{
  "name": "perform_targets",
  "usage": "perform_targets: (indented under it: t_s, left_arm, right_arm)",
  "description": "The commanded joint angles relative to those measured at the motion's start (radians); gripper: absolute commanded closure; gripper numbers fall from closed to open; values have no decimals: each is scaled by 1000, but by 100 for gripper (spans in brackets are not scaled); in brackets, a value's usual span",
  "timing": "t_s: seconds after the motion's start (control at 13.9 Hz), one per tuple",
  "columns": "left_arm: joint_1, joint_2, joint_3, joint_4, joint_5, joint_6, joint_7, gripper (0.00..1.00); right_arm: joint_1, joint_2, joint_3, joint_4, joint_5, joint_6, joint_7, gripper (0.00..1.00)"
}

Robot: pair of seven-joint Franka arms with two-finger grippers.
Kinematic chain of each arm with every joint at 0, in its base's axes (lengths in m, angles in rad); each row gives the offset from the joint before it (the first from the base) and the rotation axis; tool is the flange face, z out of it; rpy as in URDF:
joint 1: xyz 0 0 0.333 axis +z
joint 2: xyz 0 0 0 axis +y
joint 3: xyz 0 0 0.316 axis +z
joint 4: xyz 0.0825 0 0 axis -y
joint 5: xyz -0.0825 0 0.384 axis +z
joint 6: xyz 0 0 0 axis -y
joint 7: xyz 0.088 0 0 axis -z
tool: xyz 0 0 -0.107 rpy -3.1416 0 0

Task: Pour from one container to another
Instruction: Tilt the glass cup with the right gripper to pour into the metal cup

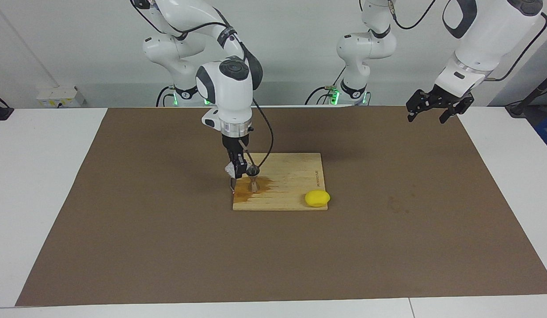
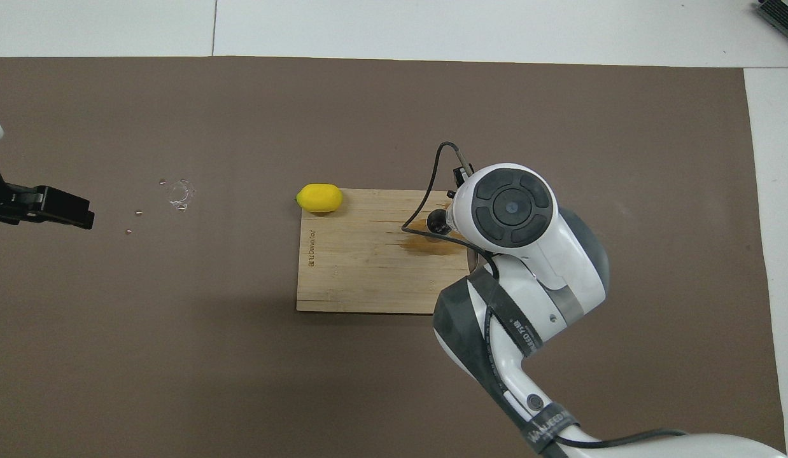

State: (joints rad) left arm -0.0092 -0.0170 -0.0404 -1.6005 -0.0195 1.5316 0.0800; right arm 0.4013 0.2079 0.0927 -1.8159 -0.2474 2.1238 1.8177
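The clear glass tumbler [image 1: 229, 168] is in my right gripper [image 1: 235, 172], which is shut on it just above the wooden board [image 1: 291, 176]. It hangs close beside the rim of the metal jigger [image 1: 254, 177]. The jigger stands upright on the board at the edge nearest the right arm's end, in a brown wet patch [image 1: 249, 189]. In the overhead view my right wrist hides the glass, and only part of the jigger [image 2: 437, 219] shows. My left gripper [image 1: 426, 118] waits open and empty in the air over the mat's corner at the left arm's end.
A yellow lemon [image 1: 317, 198] lies at the board's corner farthest from the robots, toward the left arm's end. Small clear droplets [image 2: 179, 193] sit on the brown mat [image 2: 394, 381] between the lemon and my left gripper [image 2: 82, 213].
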Motion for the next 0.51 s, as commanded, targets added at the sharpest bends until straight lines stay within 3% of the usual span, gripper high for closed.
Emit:
perform_targets:
  t_s: [0.0, 0.43]
  left_arm:
    - [6, -9, -10, 5, 4, -24, 7, 0]
    - [26, -12, -13, 1, 3, -27, 9, 0]
  right_arm:
    - [21, 4, 4, 17, -68, -33, 26, 100]
    - [22, 2, 6, 17, -107, -36, 23, 100]
